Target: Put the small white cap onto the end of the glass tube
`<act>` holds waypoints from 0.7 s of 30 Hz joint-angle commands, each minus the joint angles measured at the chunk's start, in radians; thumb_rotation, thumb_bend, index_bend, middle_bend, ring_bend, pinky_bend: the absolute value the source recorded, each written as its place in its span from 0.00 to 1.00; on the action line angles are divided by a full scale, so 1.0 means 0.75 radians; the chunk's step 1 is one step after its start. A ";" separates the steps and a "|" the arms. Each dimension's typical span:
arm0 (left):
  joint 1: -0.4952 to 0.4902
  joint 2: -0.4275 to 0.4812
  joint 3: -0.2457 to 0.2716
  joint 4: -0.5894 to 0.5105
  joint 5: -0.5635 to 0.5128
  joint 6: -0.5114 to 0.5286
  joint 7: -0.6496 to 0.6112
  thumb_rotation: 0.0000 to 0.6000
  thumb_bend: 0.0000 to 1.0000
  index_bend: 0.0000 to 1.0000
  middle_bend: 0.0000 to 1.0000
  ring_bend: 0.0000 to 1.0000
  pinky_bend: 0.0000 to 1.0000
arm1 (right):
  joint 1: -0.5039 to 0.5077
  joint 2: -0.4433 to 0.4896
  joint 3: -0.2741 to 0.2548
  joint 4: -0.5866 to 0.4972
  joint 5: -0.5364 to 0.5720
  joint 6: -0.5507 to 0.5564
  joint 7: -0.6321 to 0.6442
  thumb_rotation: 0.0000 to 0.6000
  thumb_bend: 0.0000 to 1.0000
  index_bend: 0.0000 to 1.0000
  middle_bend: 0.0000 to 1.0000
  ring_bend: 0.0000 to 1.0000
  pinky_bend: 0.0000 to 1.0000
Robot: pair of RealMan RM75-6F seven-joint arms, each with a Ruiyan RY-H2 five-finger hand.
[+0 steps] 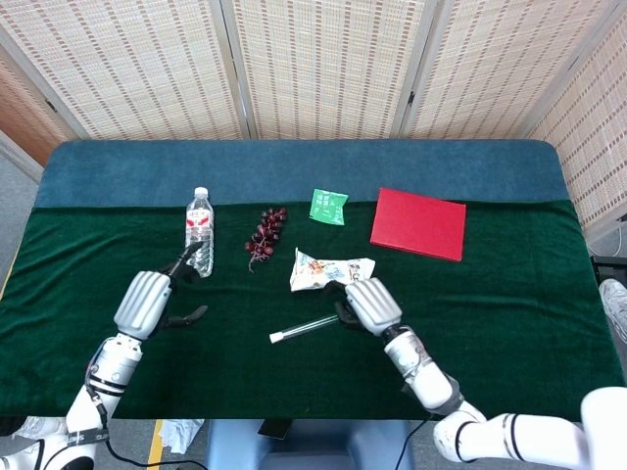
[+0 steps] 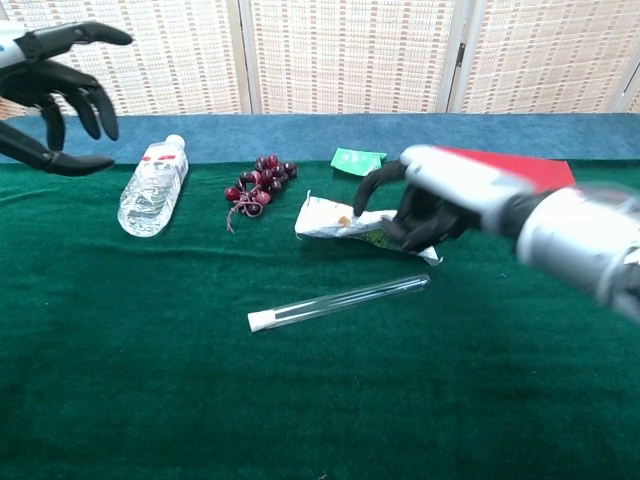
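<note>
The glass tube (image 2: 340,300) lies on the green bench (image 2: 150,400), its small white cap (image 2: 259,320) on the near-left end, just below the right robot hand (image 2: 425,205), which hovers with fingers curled around nothing. Beyond that hand lies a snack packet (image 2: 325,218). The left robot hand (image 2: 55,85) hangs open beside the water bottle (image 2: 152,188).

Honestly nothing here is readable. The water bottle (image 1: 199,231) has a red-and-white label, the small green packet (image 1: 328,206) carries some white print, and the crumpled snack wrapper (image 1: 323,271) shows coloured printing — all too small or blurred to make out any letters. The red book (image 1: 418,223) cover looks plain — no title visible.
</note>
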 commanded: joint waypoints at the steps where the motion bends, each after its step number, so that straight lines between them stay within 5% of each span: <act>1: 0.040 0.026 -0.009 0.027 -0.068 0.043 0.090 1.00 0.30 0.11 0.47 0.39 0.50 | -0.126 0.215 -0.013 -0.144 -0.134 0.189 0.030 1.00 0.68 0.36 0.91 1.00 1.00; 5: 0.088 0.029 -0.010 0.101 -0.147 0.115 0.259 1.00 0.30 0.17 0.43 0.31 0.39 | -0.219 0.374 -0.039 -0.183 -0.186 0.294 0.025 1.00 0.68 0.36 0.69 0.83 0.87; 8: 0.120 0.077 0.007 0.083 -0.200 0.116 0.326 1.00 0.30 0.16 0.37 0.22 0.23 | -0.275 0.463 -0.070 -0.203 -0.200 0.332 0.007 1.00 0.68 0.33 0.45 0.55 0.57; 12: 0.188 0.127 0.035 0.040 -0.211 0.168 0.322 1.00 0.30 0.13 0.31 0.16 0.15 | -0.347 0.571 -0.109 -0.209 -0.226 0.364 0.081 1.00 0.68 0.14 0.15 0.21 0.21; 21: 0.388 0.166 0.133 -0.037 -0.075 0.401 0.245 1.00 0.30 0.10 0.27 0.11 0.06 | -0.535 0.632 -0.195 -0.152 -0.304 0.514 0.237 0.99 0.68 0.06 0.05 0.08 0.07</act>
